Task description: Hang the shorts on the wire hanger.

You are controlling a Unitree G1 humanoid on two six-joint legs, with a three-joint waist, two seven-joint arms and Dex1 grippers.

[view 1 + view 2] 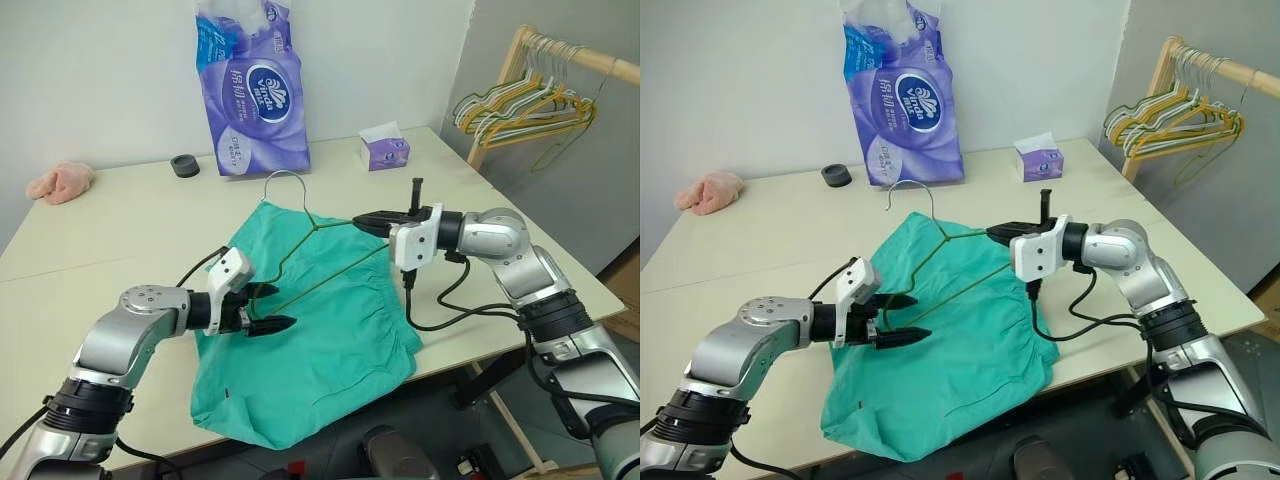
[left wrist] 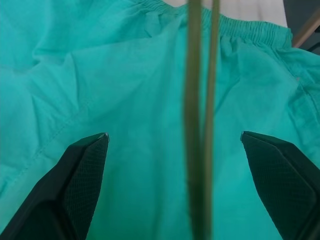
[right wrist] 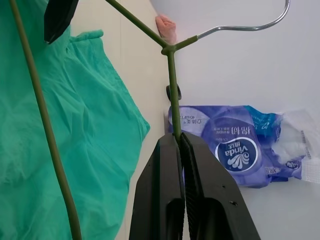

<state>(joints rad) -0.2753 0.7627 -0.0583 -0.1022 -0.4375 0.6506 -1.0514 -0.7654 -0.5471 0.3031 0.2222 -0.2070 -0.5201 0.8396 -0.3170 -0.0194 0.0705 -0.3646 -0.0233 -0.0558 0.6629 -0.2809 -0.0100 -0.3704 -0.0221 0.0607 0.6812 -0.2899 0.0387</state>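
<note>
The teal-green shorts (image 1: 330, 340) lie spread flat on the table, one leg hanging over the front edge. The thin olive wire hanger (image 1: 331, 281) is held tilted above them, its hook (image 1: 285, 176) pointing toward the back wall. My right gripper (image 1: 362, 222) is shut on the wire hanger's upper arm just beside the neck; the right wrist view shows the wire pinched between its fingers (image 3: 172, 165). Over the shorts, my left gripper (image 1: 283, 306) stands open around the hanger's lower corner. In the left wrist view, two wires (image 2: 192, 150) run between the wide-apart fingertips (image 2: 95, 150), touching neither.
A purple tissue pack (image 1: 252, 90) stands at the back of the table (image 1: 100, 230), a small tissue box (image 1: 384, 150) to its right and a black round object (image 1: 185, 165) to its left. A pink cloth lump (image 1: 60, 182) lies far left. A wooden rack (image 1: 525, 100) holds several hangers.
</note>
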